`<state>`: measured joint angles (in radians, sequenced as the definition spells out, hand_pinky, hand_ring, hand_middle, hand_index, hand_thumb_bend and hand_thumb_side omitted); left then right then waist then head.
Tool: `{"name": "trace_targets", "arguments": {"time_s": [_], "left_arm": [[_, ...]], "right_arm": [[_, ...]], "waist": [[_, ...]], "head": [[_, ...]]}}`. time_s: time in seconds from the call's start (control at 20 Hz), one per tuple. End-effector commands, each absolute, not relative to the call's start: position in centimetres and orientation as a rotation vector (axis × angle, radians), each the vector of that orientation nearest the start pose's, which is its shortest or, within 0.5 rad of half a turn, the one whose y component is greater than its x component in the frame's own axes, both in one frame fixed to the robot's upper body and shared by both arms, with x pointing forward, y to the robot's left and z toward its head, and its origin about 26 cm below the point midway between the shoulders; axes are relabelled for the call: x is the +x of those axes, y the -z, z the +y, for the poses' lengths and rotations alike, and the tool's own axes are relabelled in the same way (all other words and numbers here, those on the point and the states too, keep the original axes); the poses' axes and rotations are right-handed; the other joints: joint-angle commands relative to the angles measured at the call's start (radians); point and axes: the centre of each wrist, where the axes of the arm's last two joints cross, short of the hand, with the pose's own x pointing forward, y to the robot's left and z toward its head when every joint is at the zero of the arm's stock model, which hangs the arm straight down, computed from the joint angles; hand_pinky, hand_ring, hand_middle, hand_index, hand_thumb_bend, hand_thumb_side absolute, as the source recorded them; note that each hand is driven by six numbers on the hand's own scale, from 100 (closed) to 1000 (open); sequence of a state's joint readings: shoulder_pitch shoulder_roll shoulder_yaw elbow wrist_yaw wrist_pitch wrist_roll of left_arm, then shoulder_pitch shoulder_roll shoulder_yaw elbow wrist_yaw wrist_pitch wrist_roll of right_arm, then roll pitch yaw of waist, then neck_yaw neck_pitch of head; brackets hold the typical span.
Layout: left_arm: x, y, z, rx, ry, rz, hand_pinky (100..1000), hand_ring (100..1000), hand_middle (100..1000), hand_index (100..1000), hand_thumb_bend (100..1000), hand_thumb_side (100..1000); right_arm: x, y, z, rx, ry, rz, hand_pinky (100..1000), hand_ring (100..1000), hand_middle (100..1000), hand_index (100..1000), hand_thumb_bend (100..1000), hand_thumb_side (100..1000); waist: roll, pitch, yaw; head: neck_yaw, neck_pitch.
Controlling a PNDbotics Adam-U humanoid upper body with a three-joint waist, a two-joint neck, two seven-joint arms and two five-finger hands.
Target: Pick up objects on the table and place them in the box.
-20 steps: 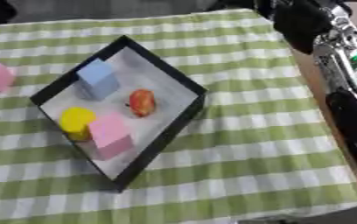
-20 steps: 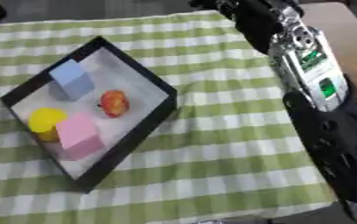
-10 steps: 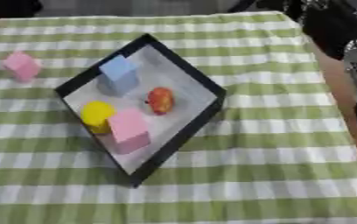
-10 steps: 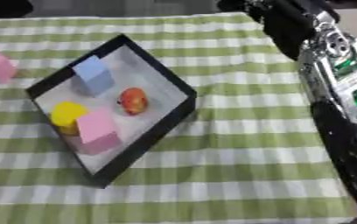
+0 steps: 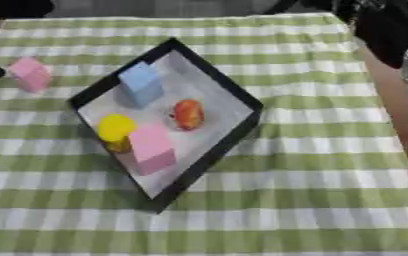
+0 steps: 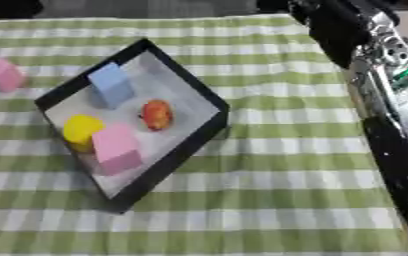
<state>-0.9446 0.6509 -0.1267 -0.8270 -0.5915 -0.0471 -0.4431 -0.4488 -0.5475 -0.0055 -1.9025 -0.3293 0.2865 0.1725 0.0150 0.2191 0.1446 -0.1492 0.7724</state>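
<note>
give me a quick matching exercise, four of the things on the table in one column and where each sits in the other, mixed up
Things:
1. blue block
2. yellow piece
3. orange-red piece
4. pink block outside the box

Places:
A. on the checked cloth, left of the box
B. in the box, at its far end
C. in the box, about its middle, toward the right wall
D. in the box, by the left wall, next to the pink block inside

Pairs: 1-B, 2-D, 3-C, 4-A
</note>
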Motion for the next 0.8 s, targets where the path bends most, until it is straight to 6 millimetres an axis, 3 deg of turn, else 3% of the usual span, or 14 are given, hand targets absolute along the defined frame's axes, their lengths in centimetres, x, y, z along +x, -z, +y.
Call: {"name": "trace_targets", "arguments": {"time_s": [0.05, 0.5, 0.8], "left_arm": [[46.8, -23.8, 38.1, 0.809, 1.122, -1.293, 874, 806, 780, 852, 711, 665], [47.8, -24.3, 36.2, 0.795, 1.135, -1.307, 875, 816, 792, 863, 713, 646], [48.4, -23.9, 35.5, 0.906, 1.109, -1.239, 852, 803, 768, 837, 689, 589]], "right_arm": [[31.9, -26.2, -29.1, 0.031, -0.592, -2.001, 961, 753, 662, 759, 100, 584], [31.9, -26.5, -28.9, 0.023, -0.617, -2.003, 962, 752, 662, 759, 100, 593], [32.0, -26.5, -28.8, 0.019, -0.631, -1.997, 962, 752, 662, 760, 100, 599]], "waist": [[-0.014, 0.003, -0.002], [-0.012, 0.025, -0.012], [-0.009, 0.038, -0.015]], "head": [[0.002, -0.002], [0.004, -0.002], [0.007, -0.002]]}}
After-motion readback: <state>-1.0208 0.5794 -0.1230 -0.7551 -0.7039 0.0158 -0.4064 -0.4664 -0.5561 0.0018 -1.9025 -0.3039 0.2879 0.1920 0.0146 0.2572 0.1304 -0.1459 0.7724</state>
